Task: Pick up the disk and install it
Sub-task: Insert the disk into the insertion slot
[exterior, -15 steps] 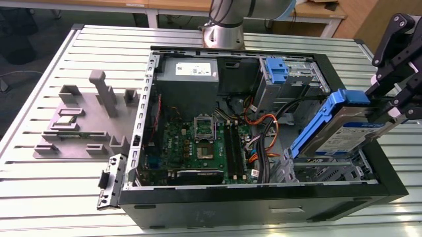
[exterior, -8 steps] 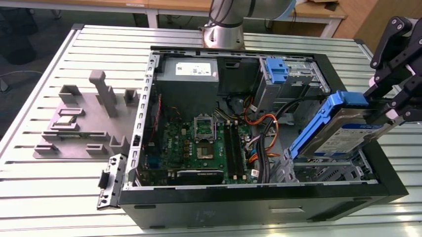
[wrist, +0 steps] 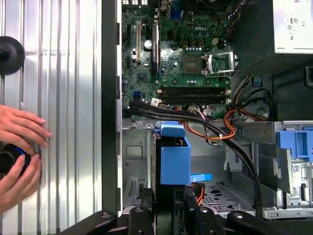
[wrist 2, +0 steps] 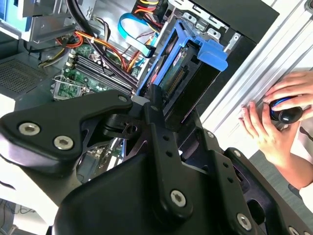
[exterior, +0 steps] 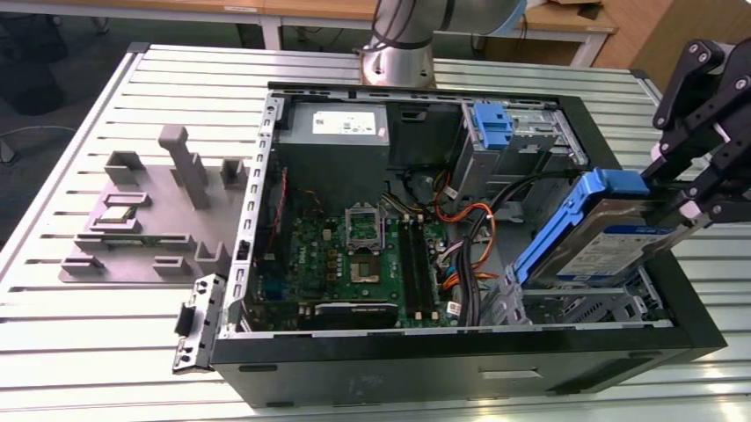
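Open for work: a slatted metal counter (exterior: 105, 352) carries a black computer case (exterior: 470, 374) laid on its side, its inside facing up, apparently so that the arm can reach in from above. The robot arm (exterior: 399, 40) stands at the counter's far edge, behind the case.

Inside the case lie the green motherboard (exterior: 352, 259), a grey power supply box (exterior: 340, 127) with a white sticker in the far corner, and orange and black cables (exterior: 476, 224) between the board and the drive bays. On the exterior view's left, a grey parts fixture (exterior: 153, 229) sits on the counter with small parts in a few of its slots.

At the exterior view's right, the gripper (exterior: 678, 202) has its jaws closed on the upper end of the disk (exterior: 610, 246). The disk hangs steeply tilted, label outward, its lower end pointing into the metal drive cage (exterior: 575, 303) in the case's near corner. The slant appears meant to line it up with the bay's opening, but whether it touches the cage cannot be told.

In the far bay a broad blue latch piece (exterior: 493, 123) lies flat. A person's hands (wrist: 19, 152) rest at the counter's edge around a small dark device (wrist: 7, 159).
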